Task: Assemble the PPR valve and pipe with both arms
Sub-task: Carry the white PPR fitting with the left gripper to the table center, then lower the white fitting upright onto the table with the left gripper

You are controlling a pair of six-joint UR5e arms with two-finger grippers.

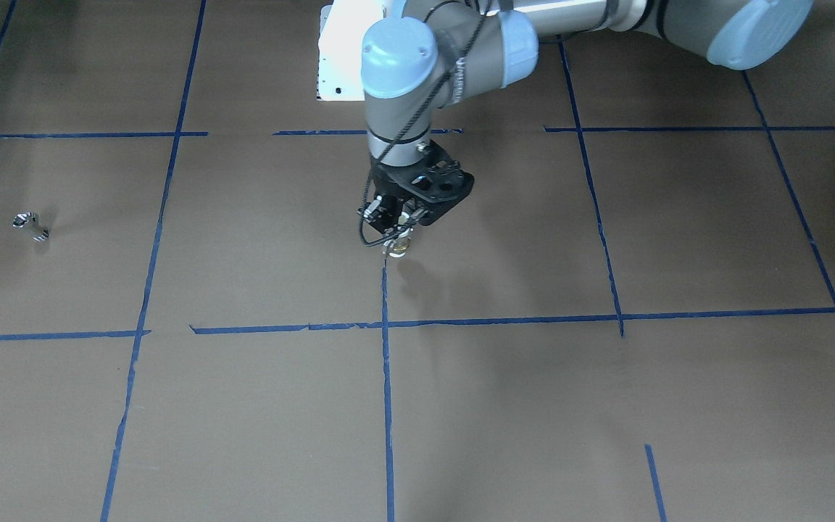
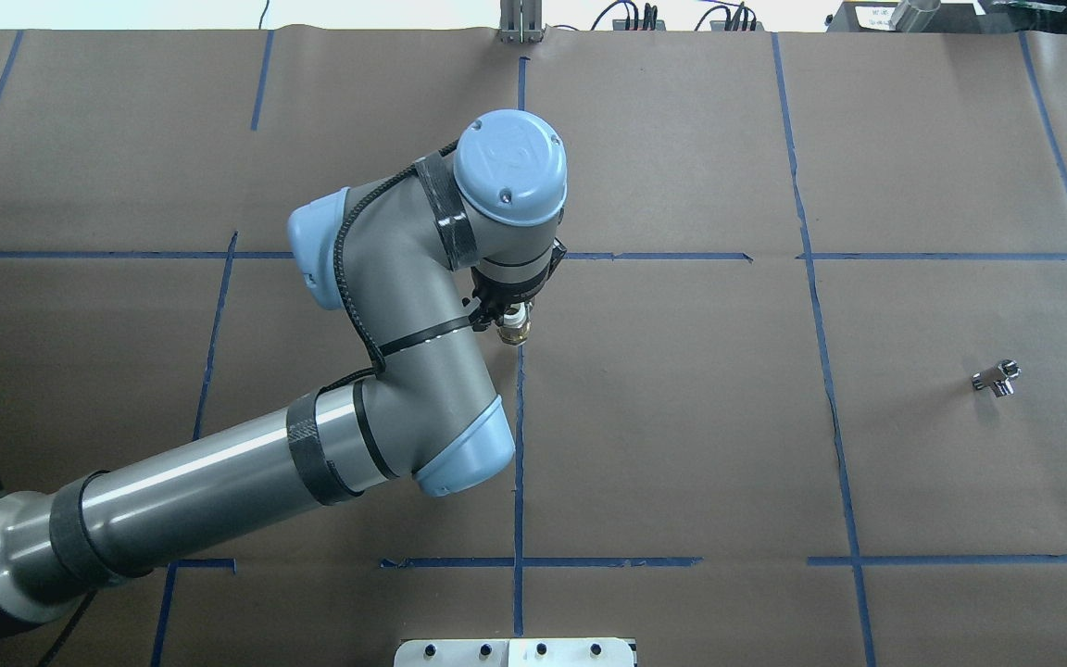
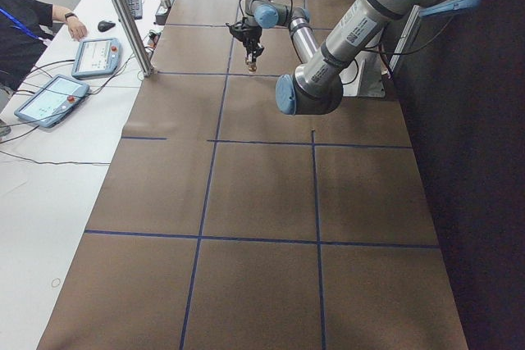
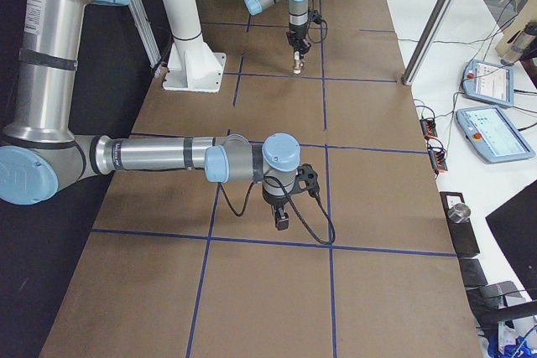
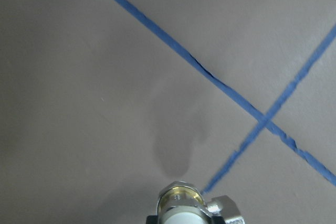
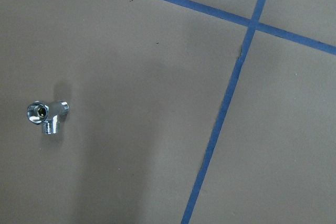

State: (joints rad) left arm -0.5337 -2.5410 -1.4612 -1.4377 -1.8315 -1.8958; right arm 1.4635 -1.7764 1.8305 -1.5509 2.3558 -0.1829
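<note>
While left gripper [image 1: 396, 235] is holding the PPR valve [image 2: 513, 328] aloft mid-table | right gripper [image 4: 282, 222] is hovering, opening untellable | pipe [image 2: 997, 378] is lying far right, probably awaiting pickup next.

you had nothing legible to read here: the small lettering on the left arm [image 3: 344, 38] and whatever showed on the teach pendant screen [image 4: 495, 133] were too blurred for you to make out.

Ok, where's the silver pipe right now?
The pipe lies alone on the table, far right in the overhead view, beyond the blue tape line, away from the PPR valve in the left gripper.
</note>
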